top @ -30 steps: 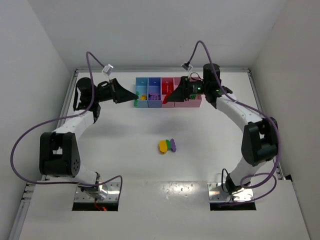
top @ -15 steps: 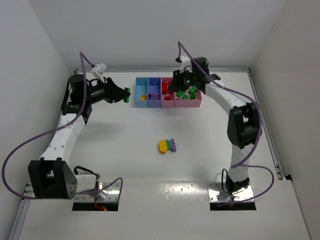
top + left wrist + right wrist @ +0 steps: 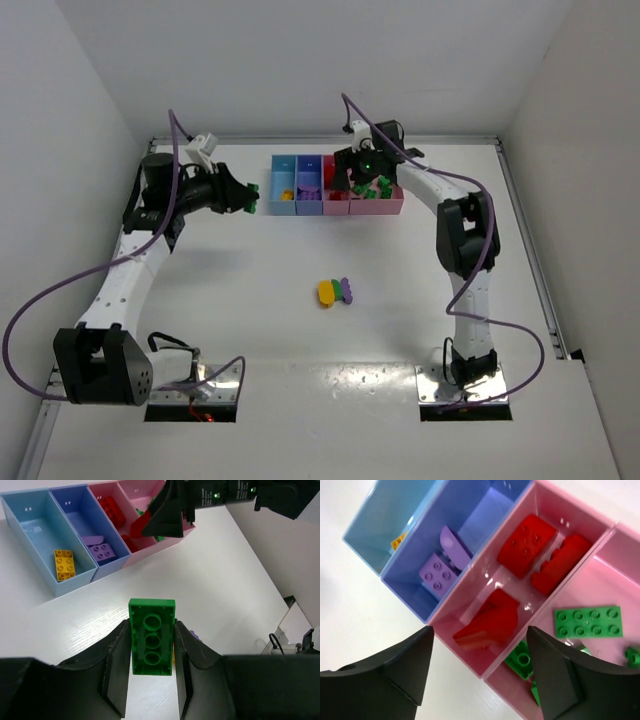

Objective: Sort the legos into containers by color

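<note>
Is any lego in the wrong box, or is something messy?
Inside the containers each colour is by itself: yellow brick, purple bricks, red bricks, green plate. The odd one is the clump mid-table: yellow, green and purple pieces touching, lying far from the bins. The left gripper holds a green brick.

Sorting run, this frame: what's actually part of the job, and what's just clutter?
Job:
- green flat plastic lego brick, clamped in left hand
- yellow-green-purple lego clump on white table
- row of four joined plastic bins holding sorted bricks

Incidental:
- purple arm cables
- metal base plates
</note>
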`<state>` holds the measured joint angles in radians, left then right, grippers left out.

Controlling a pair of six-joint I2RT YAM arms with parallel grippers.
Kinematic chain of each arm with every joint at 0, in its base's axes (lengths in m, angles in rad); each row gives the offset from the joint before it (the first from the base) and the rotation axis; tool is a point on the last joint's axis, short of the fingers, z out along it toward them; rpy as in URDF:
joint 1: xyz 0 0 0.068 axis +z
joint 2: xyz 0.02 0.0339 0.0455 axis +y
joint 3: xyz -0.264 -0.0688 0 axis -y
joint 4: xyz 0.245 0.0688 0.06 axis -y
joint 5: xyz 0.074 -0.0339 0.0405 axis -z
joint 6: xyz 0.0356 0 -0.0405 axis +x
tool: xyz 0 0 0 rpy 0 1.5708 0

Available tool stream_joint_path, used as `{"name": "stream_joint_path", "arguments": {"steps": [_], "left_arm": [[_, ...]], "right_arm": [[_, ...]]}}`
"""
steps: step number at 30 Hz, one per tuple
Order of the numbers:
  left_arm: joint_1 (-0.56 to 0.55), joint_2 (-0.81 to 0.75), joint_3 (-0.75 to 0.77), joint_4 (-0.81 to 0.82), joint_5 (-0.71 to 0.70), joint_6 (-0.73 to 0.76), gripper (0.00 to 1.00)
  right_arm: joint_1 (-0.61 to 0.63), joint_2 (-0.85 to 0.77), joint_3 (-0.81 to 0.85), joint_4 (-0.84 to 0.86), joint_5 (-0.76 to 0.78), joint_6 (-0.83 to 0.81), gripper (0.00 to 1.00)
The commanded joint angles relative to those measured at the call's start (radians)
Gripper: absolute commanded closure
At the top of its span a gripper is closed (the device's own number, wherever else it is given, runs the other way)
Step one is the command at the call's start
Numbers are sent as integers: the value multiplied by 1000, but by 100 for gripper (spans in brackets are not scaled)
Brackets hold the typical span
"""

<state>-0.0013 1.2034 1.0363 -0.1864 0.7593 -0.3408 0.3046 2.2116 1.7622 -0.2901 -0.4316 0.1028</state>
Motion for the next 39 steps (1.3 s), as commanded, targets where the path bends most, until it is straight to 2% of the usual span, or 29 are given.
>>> {"name": "stream_joint_path", "arguments": {"steps": [1, 5, 9, 13, 16, 17, 19, 21, 24, 27, 29, 30, 31, 35, 39], "left_arm": [[-38, 31, -2, 25, -18, 22, 100], [-118, 157, 71, 73, -28, 22, 100], [-206, 275, 171, 168, -37, -12, 100], [-307, 520, 345, 223, -58, -23, 100], [-370, 669, 526, 241, -58, -50, 98], [-393, 768, 616, 242, -58, -73, 97], [-413, 872, 712, 242, -37, -83, 88], [-428, 1017, 851, 242, -13, -138, 83], [-450, 1148, 1023, 242, -12, -193, 77], [-480, 1245, 1115, 274, -32, -184, 67], [-494, 1309, 1165, 263, -44, -170, 56], [-505, 1324, 1182, 263, -44, -170, 50], [-505, 1334, 1182, 278, -44, -170, 35], [-505, 1317, 1165, 315, -43, -179, 9], [-480, 1198, 1108, 324, -9, -164, 7]], "right_arm": [[7, -47, 56, 37, -22, -20, 23], [-2, -188, -6, 37, -12, 17, 14], [-27, -387, -107, 25, 34, 3, 13], [-76, -613, -261, -55, 108, -35, 13], [-110, -791, -372, -131, 148, -67, 13], [-110, -832, -400, -151, 160, -68, 13], [-140, -938, -467, -225, 160, -92, 13], [-180, -993, -513, -273, 82, -103, 13], [-260, -1059, -550, -360, 25, -124, 14], [-309, -1092, -575, -422, -54, -146, 14], [-321, -1101, -584, -451, -102, -172, 14], [-321, -1101, -584, -463, -114, -181, 14], [-321, -1101, -584, -478, -124, -196, 14], [-297, -1069, -575, -521, -124, -279, 14], [-216, -1017, -575, -544, -75, -366, 14]]}}
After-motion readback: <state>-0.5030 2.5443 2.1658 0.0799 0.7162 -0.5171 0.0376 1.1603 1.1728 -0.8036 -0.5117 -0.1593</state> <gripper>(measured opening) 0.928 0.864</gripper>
